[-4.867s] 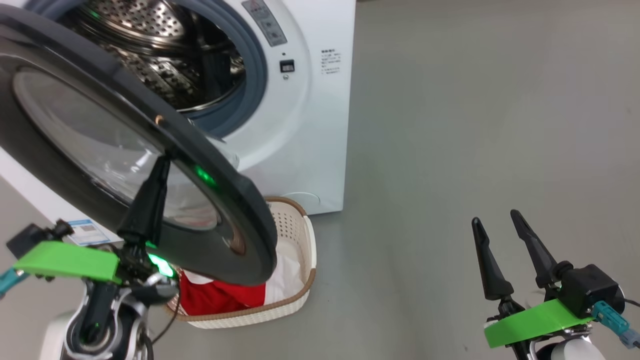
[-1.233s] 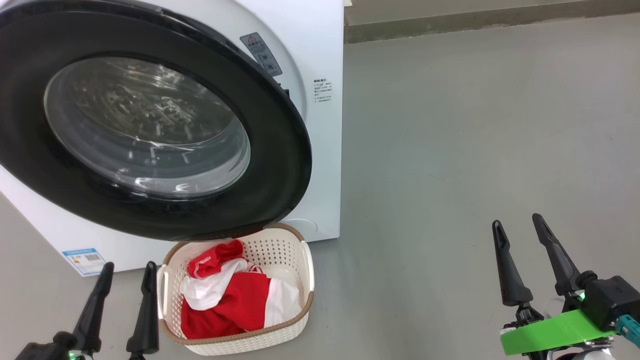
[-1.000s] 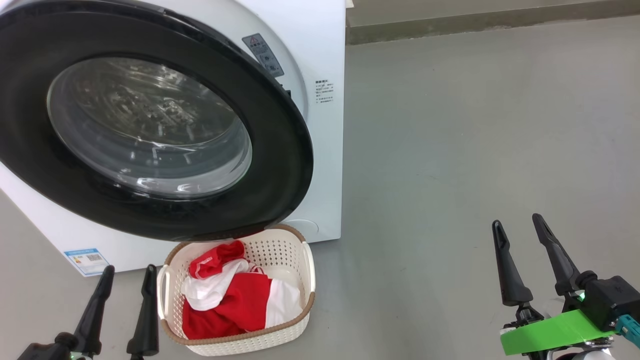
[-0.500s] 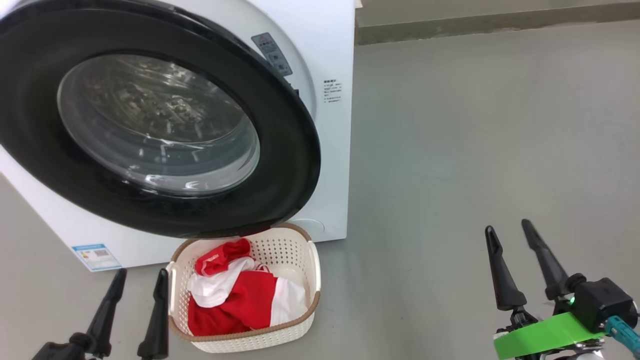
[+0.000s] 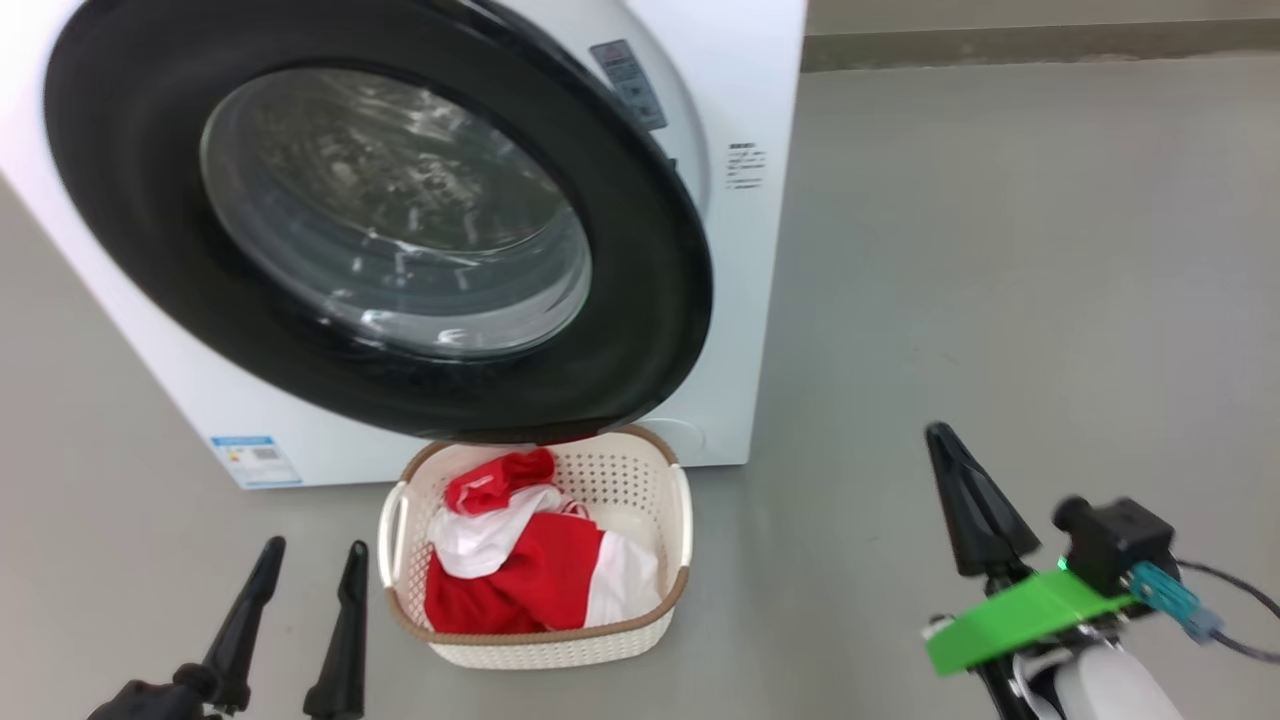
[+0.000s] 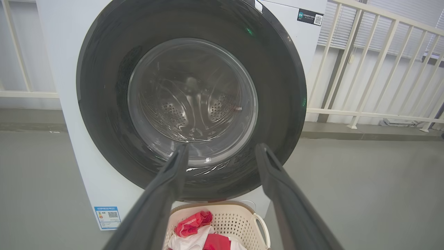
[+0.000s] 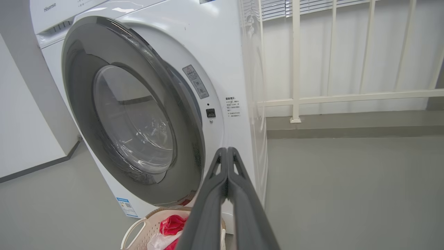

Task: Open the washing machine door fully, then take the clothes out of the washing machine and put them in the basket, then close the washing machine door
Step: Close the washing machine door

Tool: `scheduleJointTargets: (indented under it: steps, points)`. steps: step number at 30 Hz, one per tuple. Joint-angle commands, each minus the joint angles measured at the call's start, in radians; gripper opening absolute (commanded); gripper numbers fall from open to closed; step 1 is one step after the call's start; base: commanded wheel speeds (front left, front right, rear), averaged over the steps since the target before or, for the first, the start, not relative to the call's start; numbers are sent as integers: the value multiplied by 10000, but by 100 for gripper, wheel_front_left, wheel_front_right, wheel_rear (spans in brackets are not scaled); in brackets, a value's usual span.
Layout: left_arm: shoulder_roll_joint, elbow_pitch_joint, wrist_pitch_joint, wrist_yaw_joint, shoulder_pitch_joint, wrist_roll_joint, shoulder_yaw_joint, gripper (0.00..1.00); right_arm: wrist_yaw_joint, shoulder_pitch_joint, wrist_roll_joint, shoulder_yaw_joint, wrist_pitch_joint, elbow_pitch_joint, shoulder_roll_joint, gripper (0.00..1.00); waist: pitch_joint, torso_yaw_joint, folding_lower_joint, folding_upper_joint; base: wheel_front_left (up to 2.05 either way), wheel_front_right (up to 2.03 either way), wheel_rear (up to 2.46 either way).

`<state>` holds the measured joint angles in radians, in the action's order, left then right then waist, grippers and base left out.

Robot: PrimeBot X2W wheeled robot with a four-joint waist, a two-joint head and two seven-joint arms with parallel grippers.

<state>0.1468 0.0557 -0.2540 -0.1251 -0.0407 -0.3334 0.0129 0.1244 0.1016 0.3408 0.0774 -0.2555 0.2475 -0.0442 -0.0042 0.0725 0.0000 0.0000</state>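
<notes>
Now we are judging the washing machine door (image 5: pixel 655 330), standing ajar on the washing machine (image 5: pixel 755 260), stiff and slippery, best pushed at its rim; left end effector (image 5: pixel 313 548) is standing open, right end effector (image 5: pixel 940 435) shut, empty.

Grey floor (image 5: pixel 1000 250), white railing (image 7: pixel 347 97) before white wall (image 7: pixel 347 52).

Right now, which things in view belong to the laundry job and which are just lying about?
Job: washing machine, washing machine door, clothes, basket holding them.
Just there: white railing, label sticker on the machine's front, grey floor.
</notes>
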Motion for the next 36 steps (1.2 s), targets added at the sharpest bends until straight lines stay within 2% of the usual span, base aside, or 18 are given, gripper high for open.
scheduleJointTargets:
  steps: [1, 11, 17, 27, 36]
  points:
    - [113, -247, -78, -56, 498, 164, -262, 100, 63, 719, 59, 435, -63, 2, -60, 0, 171, 343, 0, 0, 0, 0, 0]
    - [20, -257, -78, -56, 909, 211, -112, 100, 63, 2930, 216, 1927, -63, 1699, -60, 0, 716, 1290, 0, 0, 0, 0, 0]
    - [22, -326, -78, -56, 1173, 270, 13, 100, 63, 4182, 71, 2394, -63, 2541, -60, 0, 1171, 1796, 0, 0, 0, 0, 0]
    - [-116, -355, -78, -56, 1633, 255, 125, 100, 63, 5982, 70, 2249, -63, 3745, -107, 0, 2048, 2478, 0, 0, 0, 0, 0]
    - [-193, -353, -78, -56, 1925, 189, 150, 100, 63, 7039, 397, 1882, -63, 4204, -282, 0, 2531, 2683, 0, 0, 0, 0, 0]
